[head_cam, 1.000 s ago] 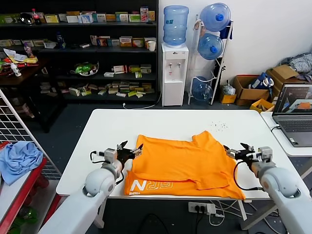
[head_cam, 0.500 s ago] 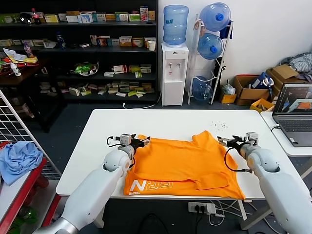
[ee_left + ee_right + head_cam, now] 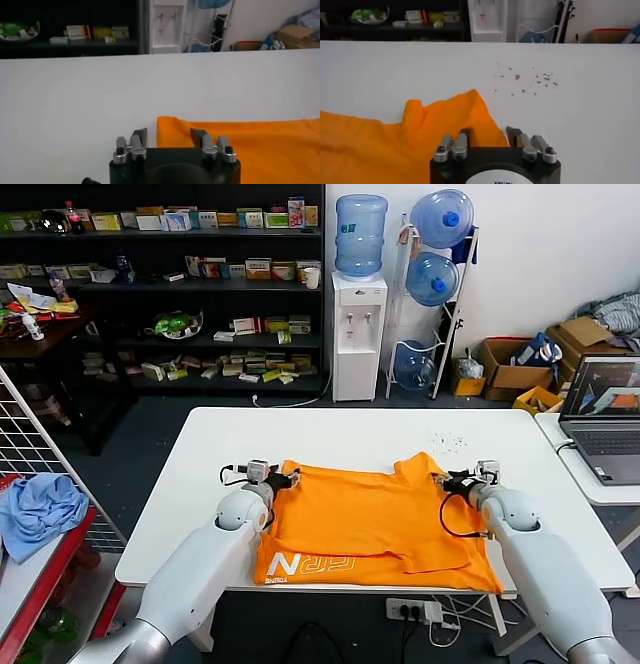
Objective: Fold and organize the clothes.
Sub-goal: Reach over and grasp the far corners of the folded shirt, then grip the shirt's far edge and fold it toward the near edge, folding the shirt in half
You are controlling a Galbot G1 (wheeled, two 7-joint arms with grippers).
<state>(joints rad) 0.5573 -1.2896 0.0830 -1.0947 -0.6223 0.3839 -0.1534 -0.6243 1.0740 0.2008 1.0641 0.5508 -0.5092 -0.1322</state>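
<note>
Both hands came down and inward from the sides to the far edge of the garment.
The left hand (image 3: pixel 285 480) now straddles the far left corner of the bright orange short-sleeved cotton T-shirt (image 3: pixel 375 514); the right hand (image 3: pixel 447 482) has moved inward to the far right sleeve edge. Both sets of fingers have narrowed around the fabric.

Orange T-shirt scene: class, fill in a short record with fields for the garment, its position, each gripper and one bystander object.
garment: orange T-shirt, partly folded, white lettering at the near edge
surface: white table
left gripper: at the shirt's far left corner, fingers either side of the cloth edge
right gripper: at the shirt's far right edge
bystander: laptop on the side table
</note>
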